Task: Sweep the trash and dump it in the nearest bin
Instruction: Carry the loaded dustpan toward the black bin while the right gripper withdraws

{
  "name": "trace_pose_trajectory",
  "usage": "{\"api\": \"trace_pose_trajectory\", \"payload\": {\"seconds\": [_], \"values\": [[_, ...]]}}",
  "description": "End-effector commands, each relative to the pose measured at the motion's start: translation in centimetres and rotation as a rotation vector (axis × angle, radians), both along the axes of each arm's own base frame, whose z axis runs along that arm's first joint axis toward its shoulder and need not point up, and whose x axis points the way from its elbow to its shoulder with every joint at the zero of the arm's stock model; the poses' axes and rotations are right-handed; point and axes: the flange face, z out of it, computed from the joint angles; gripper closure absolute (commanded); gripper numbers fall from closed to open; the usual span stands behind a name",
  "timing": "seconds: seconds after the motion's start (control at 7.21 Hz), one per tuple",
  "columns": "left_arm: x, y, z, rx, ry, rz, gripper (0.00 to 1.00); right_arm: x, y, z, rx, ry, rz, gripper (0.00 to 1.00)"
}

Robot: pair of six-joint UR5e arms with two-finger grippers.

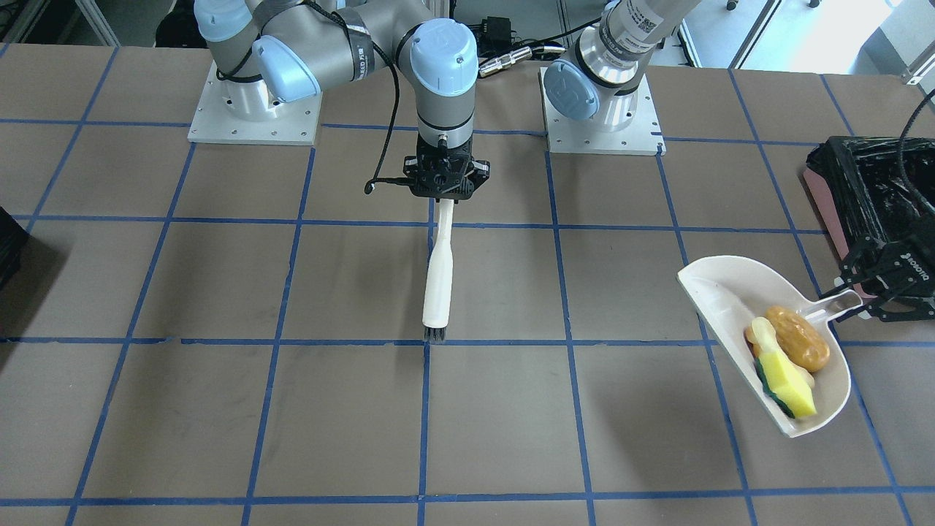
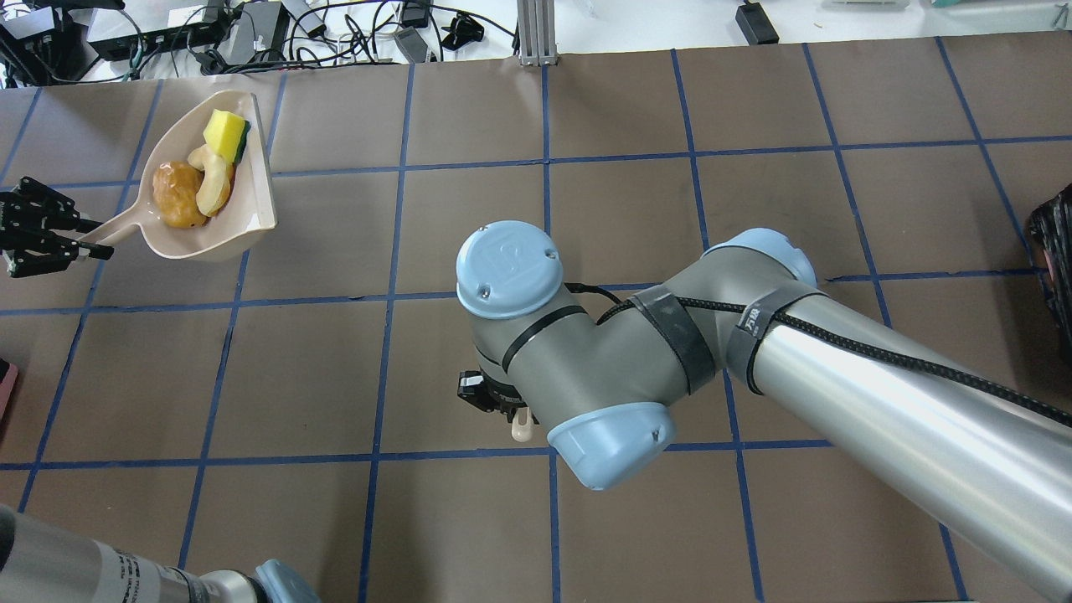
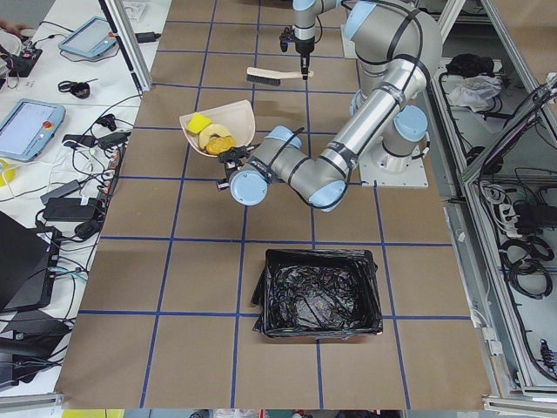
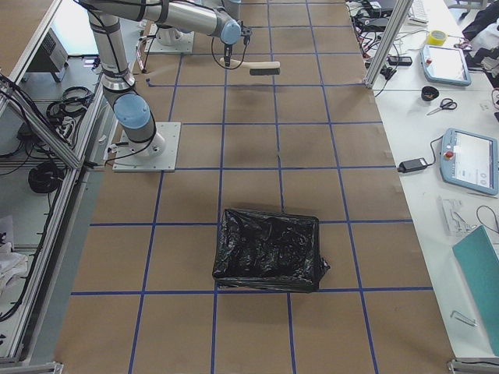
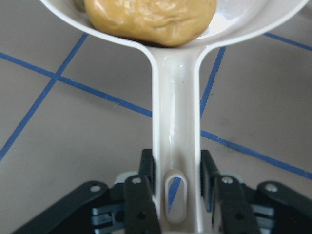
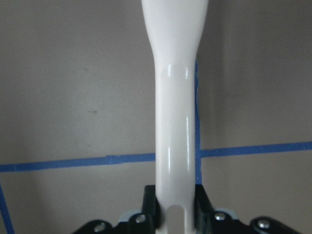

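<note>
Trash, a brown potato-like lump [image 1: 798,338], pale curved rind slice [image 1: 765,336] and yellow wedge [image 1: 789,381], lies in a cream plastic dustpan [image 1: 712,292] over the brown, blue-gridded table [image 1: 219,292]. The pink-sided, black-bagged bin [image 1: 851,183] is cut off at the frame edge. Overhead, the right arm [image 2: 837,368] hides all but the tip of a white brush [image 2: 522,430]. Wrist views: the left claw [image 5: 177,168] clamps the dustpan handle just behind the lump, and the right claw [image 6: 175,202] clamps the brush handle.

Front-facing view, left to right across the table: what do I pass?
First a black-bagged bin at the left edge → the brush in the right gripper → dustpan carrying the trash → left gripper; the other bin overlaps it, so it is left out.
</note>
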Motion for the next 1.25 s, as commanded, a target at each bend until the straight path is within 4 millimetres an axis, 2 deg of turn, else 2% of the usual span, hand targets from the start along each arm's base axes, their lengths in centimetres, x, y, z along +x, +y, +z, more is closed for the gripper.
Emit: {"api": "trace_pose_trajectory", "payload": {"seconds": [0.0, 0.28, 0.56, 0.69, 0.83, 0.97, 1.11], "values": [[1.4, 1.4, 2.8, 0.065, -0.067, 0.054, 1.0, 0.5, 3.0, -1.8, 0.05, 0.047, 0.051, 1.0], [1.7, 2.1, 5.3, 0.103, -0.184, 0.04, 1.0, 0.2, 3.6, -2.3, 0.09, 0.067, 0.098, 1.0], [3.8, 3.8, 10.1, 0.118, -0.331, 0.054, 1.0, -0.3, 4.2, -2.9, 0.103, 0.078, 0.1, 1.0], [6.7, 6.6, 11.4, 0.119, -0.349, 0.122, 1.0, -0.3, 4.3, -3.0, 0.106, 0.08, 0.099, 1.0], [9.9, 10.0, 11.6, 0.14, -0.351, 0.189, 1.0, -0.6, 4.6, -3.3, 0.112, 0.083, 0.103, 1.0], [12.9, 13.4, 11.7, 0.163, -0.36, 0.251, 1.0, -1.0, 5.2, -2.8, 0.106, 0.077, 0.103, 1.0], [15.4, 16.6, 12.0, 0.187, -0.369, 0.311, 1.0, -1.6, 5.9, -2.9, 0.111, 0.08, 0.104, 1.0]]}}
